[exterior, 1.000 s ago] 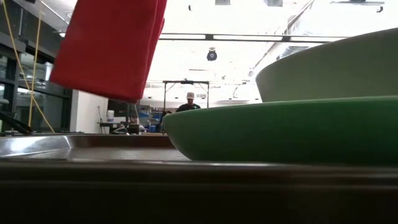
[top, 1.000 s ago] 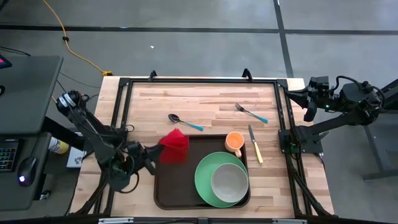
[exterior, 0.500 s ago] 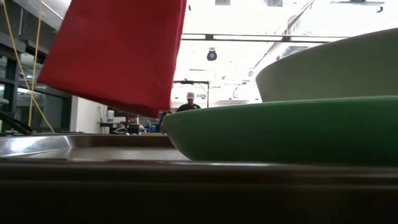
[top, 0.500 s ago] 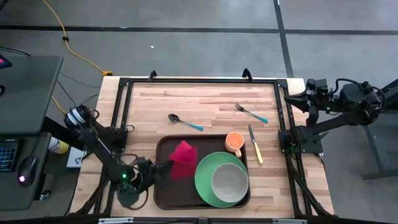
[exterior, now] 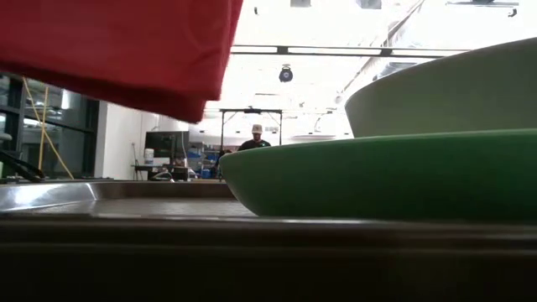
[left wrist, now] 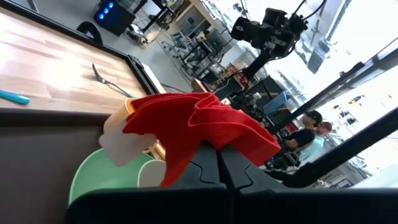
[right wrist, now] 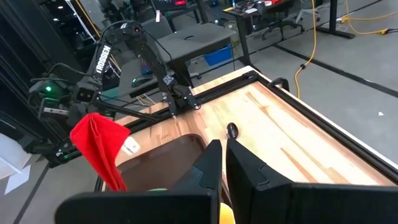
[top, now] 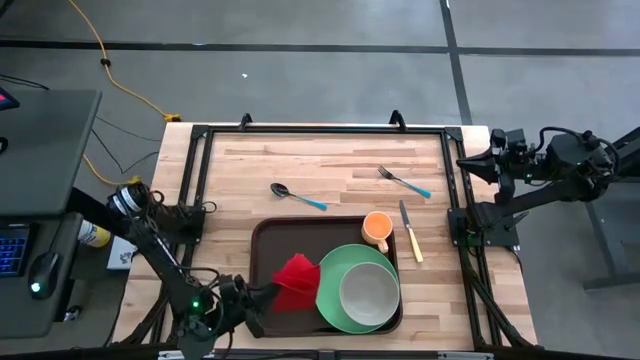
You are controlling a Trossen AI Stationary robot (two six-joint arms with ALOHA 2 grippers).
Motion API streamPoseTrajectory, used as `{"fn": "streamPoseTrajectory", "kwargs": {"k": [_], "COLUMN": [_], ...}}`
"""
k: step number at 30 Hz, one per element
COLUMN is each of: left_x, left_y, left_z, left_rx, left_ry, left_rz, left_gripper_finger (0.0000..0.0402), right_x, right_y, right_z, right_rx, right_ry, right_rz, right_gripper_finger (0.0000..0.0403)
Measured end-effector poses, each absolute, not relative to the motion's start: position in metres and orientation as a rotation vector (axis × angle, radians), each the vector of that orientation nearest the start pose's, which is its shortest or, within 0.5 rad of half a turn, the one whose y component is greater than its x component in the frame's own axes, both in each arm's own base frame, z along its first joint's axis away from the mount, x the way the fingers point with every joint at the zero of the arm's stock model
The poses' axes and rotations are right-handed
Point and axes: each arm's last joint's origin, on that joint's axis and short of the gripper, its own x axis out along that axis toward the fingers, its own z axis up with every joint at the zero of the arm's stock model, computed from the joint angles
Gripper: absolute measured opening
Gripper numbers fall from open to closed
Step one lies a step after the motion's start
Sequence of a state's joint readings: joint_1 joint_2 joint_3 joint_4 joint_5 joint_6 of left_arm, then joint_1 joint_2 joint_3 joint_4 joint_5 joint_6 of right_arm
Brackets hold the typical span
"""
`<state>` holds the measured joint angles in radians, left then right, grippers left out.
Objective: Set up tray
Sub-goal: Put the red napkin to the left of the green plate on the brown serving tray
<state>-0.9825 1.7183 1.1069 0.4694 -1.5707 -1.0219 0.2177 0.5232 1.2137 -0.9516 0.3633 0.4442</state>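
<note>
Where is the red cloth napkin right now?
In the high view, the red cloth napkin hangs from the shut left gripper over the dark brown plastic tray, beside the green plate.

Even overhead light on the worktop (top: 330,165); low view glares white from ceiling lamps, its foreground blurred.

A robotics lab: wooden workbench (top: 330,160) in a black frame, concrete floor (top: 300,60), ceiling lights, equipment racks behind.

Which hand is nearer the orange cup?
Left. The left hand, gripping the red napkin, is over the tray beside the green plate; the right hand waits off the table's far right corner.
</note>
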Motion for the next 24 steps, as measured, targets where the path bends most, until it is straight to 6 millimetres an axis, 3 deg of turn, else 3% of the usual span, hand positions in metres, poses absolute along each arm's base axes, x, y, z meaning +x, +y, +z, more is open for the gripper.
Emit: {"fn": "streamPoseTrajectory", "kwargs": {"k": [12,24], "left_x": [0.222,0.233], "left_y": [-0.28,-0.253], "left_z": [0.232,0.202], "left_rx": [-0.815,-0.971], "left_ry": [-0.246,-0.294], "left_rz": [0.553,0.58], "left_gripper_finger": [0.0011,0.0011], "right_x": [0.035,0.035], "right_y": [-0.002,-0.002], "right_z": [0.413,0.413], "right_rx": [0.368,0.371], "right_ry": [0.218,0.222], "right_rz": [-0.182,-0.168], "right_gripper_finger": [0.0,0.0]}}
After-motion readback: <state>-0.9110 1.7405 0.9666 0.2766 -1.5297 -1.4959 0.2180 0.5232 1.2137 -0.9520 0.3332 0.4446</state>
